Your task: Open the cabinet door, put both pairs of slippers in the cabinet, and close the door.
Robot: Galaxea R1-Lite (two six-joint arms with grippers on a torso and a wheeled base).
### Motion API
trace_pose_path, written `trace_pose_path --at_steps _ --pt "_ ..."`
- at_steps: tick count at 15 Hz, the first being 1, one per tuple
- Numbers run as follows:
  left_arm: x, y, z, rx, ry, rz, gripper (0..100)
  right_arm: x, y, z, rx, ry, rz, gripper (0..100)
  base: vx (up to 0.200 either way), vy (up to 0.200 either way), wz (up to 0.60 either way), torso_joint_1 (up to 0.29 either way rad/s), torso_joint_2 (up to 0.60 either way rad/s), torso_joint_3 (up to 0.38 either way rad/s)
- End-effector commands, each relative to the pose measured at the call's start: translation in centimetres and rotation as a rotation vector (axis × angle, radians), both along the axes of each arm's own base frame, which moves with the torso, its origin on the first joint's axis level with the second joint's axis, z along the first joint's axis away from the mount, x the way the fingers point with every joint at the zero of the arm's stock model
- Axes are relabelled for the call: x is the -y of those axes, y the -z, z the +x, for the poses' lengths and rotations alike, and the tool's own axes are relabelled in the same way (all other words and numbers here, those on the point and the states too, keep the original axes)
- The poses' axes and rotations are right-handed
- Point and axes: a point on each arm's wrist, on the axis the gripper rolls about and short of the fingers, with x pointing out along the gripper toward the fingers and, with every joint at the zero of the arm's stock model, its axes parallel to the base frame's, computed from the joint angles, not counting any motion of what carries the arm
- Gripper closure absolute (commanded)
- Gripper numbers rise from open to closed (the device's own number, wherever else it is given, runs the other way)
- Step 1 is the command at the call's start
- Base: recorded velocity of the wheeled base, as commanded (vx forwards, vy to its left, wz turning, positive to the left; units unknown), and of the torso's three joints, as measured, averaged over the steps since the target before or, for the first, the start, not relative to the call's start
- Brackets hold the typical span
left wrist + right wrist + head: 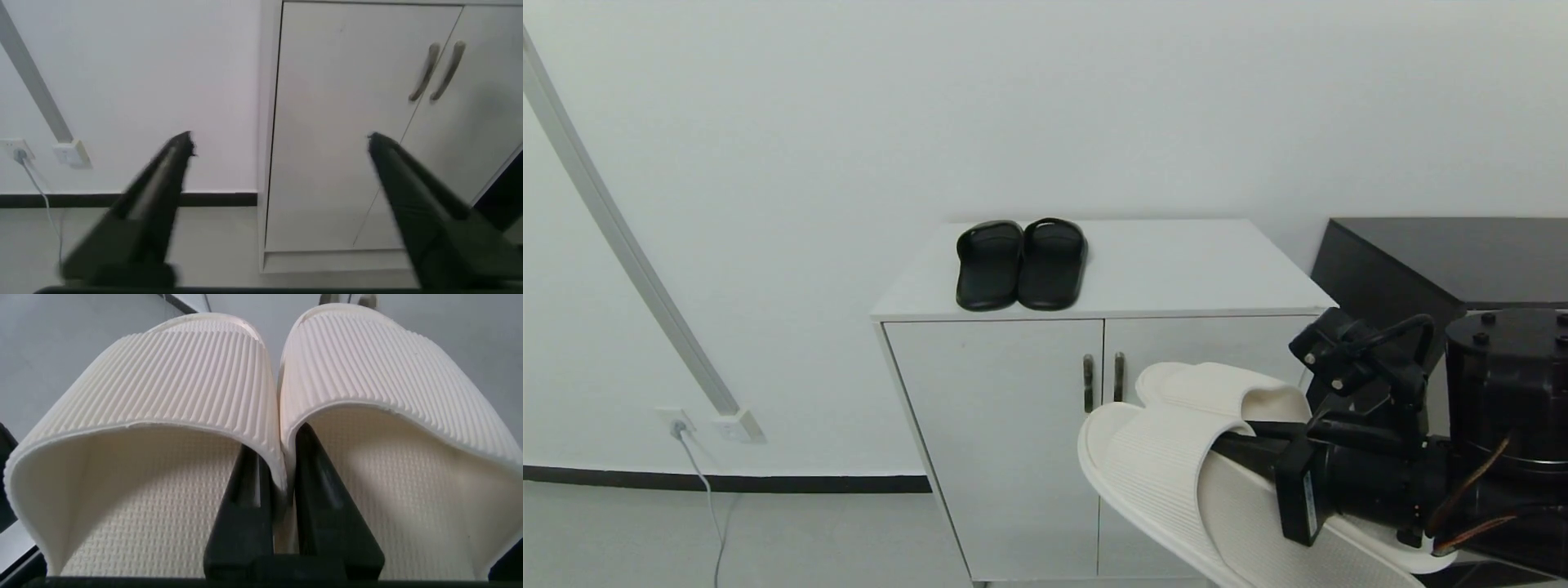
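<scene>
While right fingers (241,523) pinch white slippers (1168,457), black slippers (1021,263) atop shut cabinet (1005,425)

In the head view's lower right, the white slippers (1160,465) and the right arm (1356,474) cover much of the right door (1184,339) of the cabinet (992,425). The lower edge cuts off the cabinet's base and the slippers' heels. The fingertips of the right end effector (282,478) are hidden under the slipper straps. The fingers (155,196) of the left end effector (278,147) are blurred.

Cream ribbed slippers (188,384), plain black slippers (1021,265), white cabinet (996,425) with dark grey handles (1088,384), pale grey wall (768,122)
</scene>
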Motion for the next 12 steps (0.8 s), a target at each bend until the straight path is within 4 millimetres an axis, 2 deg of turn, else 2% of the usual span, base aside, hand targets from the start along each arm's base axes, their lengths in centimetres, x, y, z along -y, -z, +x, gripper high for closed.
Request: trace_pose_path --at_steps 1,12 --pt "0.00 0.00 0.01 -0.001 0.000 -0.001 0 -0.09 0.16 -0.01 -0.005 -0.004 -0.004 100 0.000 0.000 0.00 -0.203 0.52 0.334" --pt "0.00 -0.01 0.00 -0.003 0.001 -0.001 0 -0.13 0.51 -0.44 -0.014 -0.019 -0.012 100 0.000 0.000 0.00 -0.163 0.49 0.330"
